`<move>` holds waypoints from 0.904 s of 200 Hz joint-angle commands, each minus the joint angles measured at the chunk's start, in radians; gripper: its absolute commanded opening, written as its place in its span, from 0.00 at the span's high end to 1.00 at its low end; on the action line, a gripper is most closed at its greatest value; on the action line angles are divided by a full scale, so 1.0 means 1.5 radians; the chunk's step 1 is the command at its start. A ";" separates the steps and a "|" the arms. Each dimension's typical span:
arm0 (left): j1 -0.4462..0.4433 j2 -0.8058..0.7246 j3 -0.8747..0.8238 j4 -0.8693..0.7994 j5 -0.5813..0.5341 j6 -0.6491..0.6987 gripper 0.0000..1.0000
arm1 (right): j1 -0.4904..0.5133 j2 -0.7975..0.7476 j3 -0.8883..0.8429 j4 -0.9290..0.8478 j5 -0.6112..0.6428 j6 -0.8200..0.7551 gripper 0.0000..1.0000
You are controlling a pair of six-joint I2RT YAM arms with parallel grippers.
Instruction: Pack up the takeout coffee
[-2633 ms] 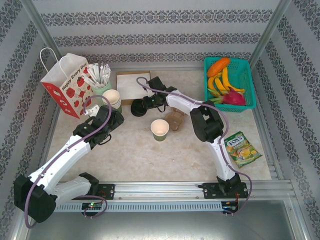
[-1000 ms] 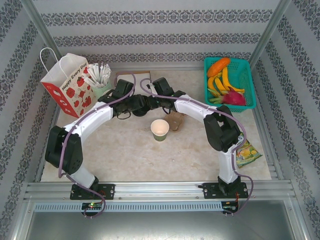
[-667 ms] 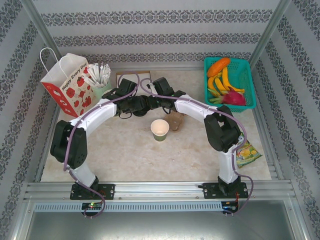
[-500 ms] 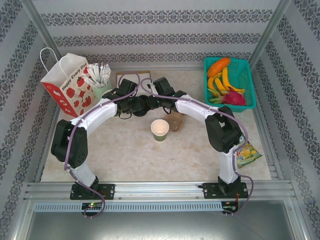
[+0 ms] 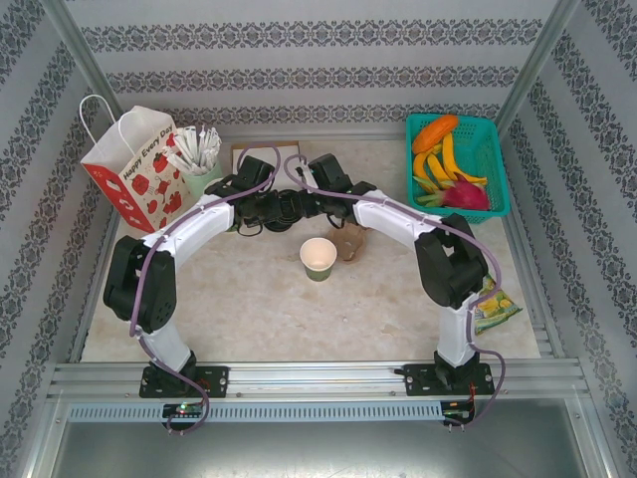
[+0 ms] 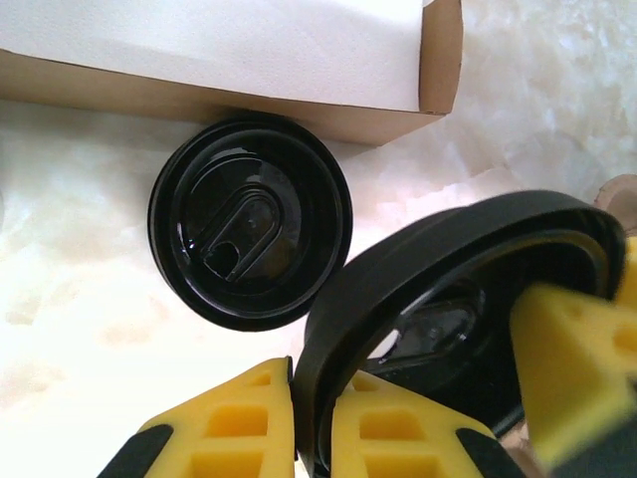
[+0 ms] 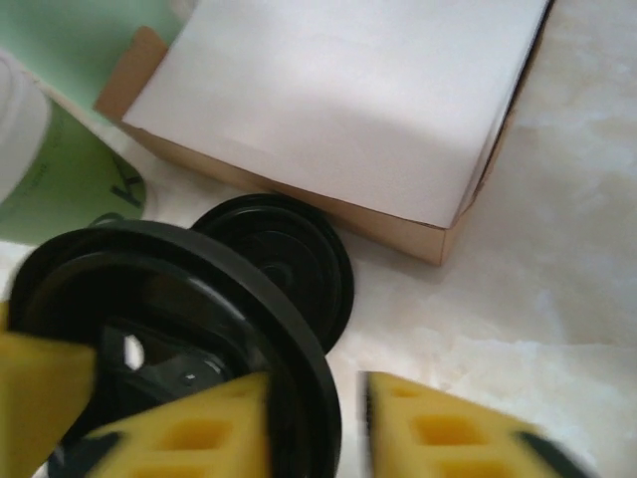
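**Operator:** What has just changed at the back of the table?

**Spotter:** The lid has changed hands. A second ago your right gripper (image 7: 314, 393) had the black lid (image 6: 438, 289), and your left gripper (image 6: 311, 398) stood beside it with its jaws apart. Now the left is clenched on the lid's rim, a yellow finger on either side of the edge. The right is letting go: its wrist camera shows a gap between one finger and the rim.

**Operator:** Is the right fully off it?

**Spotter:** It's loosened, but I can't tell whether its other finger still brushes the lid. The arms themselves have hardly shifted.

**Operator:** And the coffee?

**Spotter:** Your coffee cup (image 5: 318, 257) stands where it was, upright and lidless in the middle of the table. It is well apart from both grippers and from the paper bag (image 5: 134, 169) at the back left. Don't confuse your lid with the spare lid (image 6: 249, 234) lying flat just beside the brown box (image 6: 441, 60).

**Operator:** What does that mean for the job?

**Spotter:** I judge you're early on, at the handover. The lid has yet to go on the cup, and the cup has yet to go in the bag. The left holds the lid tilted and by its edge only, so I'd draw your right away gently.
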 commanded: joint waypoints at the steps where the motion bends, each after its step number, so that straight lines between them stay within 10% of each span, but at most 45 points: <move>1: 0.003 -0.020 0.014 0.017 0.019 0.033 1.00 | -0.027 -0.077 -0.053 0.068 -0.084 0.058 0.41; 33: 0.003 -0.064 -0.009 0.067 0.064 0.077 1.00 | -0.103 -0.146 -0.183 0.226 -0.304 0.159 0.02; 86: 0.003 -0.136 -0.029 0.135 0.104 0.146 1.00 | -0.121 -0.242 -0.227 0.221 -0.392 0.066 0.02; 181: 0.003 -0.171 0.013 0.121 0.080 0.225 1.00 | -0.046 -0.285 -0.198 0.290 -0.296 0.009 0.11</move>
